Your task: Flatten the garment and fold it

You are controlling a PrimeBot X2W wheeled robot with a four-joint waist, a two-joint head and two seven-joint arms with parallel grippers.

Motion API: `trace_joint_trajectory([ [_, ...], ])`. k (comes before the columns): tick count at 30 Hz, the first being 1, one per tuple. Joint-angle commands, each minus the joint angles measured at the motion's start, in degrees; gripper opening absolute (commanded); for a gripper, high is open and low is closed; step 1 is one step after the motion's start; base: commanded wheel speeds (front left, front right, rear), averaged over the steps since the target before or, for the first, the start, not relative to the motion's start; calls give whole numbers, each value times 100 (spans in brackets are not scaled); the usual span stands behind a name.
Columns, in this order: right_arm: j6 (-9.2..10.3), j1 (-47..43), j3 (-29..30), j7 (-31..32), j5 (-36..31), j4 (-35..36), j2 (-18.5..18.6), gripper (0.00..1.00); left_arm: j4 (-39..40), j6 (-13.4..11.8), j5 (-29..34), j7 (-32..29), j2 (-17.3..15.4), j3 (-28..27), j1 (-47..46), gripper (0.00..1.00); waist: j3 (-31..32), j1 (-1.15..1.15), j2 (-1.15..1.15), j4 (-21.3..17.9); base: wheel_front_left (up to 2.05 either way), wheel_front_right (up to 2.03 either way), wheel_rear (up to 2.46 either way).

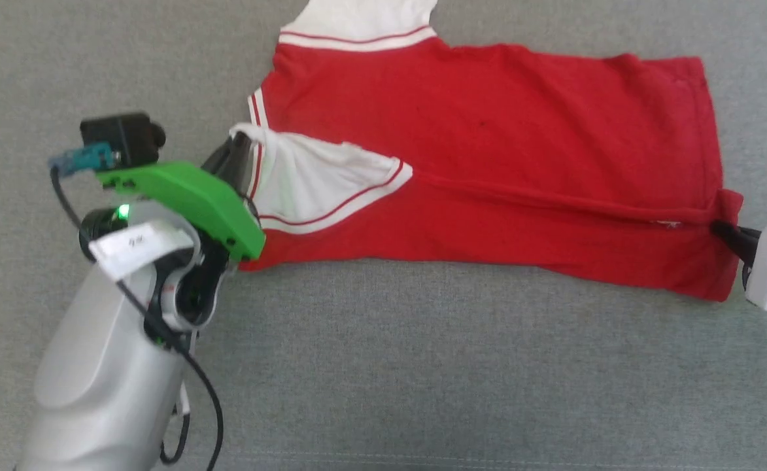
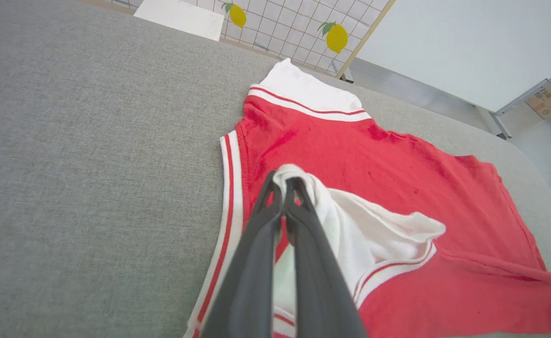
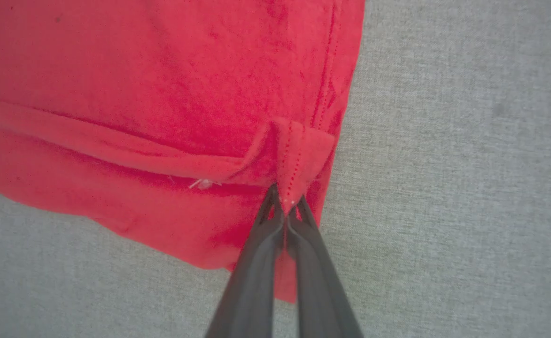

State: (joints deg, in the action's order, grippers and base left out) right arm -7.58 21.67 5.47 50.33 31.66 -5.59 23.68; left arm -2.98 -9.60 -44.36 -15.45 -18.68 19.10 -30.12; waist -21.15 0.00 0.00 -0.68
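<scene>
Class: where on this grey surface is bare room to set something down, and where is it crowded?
Free: the broad grey surface strip along the garment's near edge, and the patch left of its striped armhole. Crowded: both garment ends, where the left pincer and right pincer pinch cloth.

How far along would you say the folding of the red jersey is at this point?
Done: the garment lies mostly flat on the grey surface. In hand: the left gripper pinches the end of the folded-in sleeve and the right gripper the hem, raising a lengthwise crease, white sleeve showing. Left: probably laying that fold down and the remaining folds.
</scene>
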Motion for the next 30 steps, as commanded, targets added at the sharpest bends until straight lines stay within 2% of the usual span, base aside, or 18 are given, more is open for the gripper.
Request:
trace_joint_trajectory([
  [1,9,133,-11,143,-51,-25,2,0,-152,55,48,9,44,12,-220,0,-462,0,0,54,0,0,0],
  [8,9,398,-175,716,-189,-42,-15,0,-1142,171,143,60,242,171,-816,0,-841,0,0,70,0,0,0],
  [14,9,435,-269,973,-213,-78,-71,0,-1795,323,133,165,406,279,-1010,0,-875,0,0,85,0,0,0],
  [15,9,431,-269,977,-207,-86,-85,3,-1864,347,129,185,421,288,-1025,25,-850,0,0,87,0,0,0],
  [16,9,424,-260,955,-178,-87,-114,72,-1941,364,117,217,444,289,-1032,73,-799,0,0,89,0,0,0],
  [17,9,417,-239,916,-158,-87,-136,100,-1997,380,115,240,458,297,-1033,100,-736,0,0,94,0,0,0],
  [25,9,278,234,287,57,74,-360,100,-2027,425,93,590,387,174,-927,100,84,0,0,109,0,0,0],
  [30,9,37,666,-575,55,343,-561,100,-1630,416,219,1097,197,36,-677,100,702,0,0,105,0,0,0],
])
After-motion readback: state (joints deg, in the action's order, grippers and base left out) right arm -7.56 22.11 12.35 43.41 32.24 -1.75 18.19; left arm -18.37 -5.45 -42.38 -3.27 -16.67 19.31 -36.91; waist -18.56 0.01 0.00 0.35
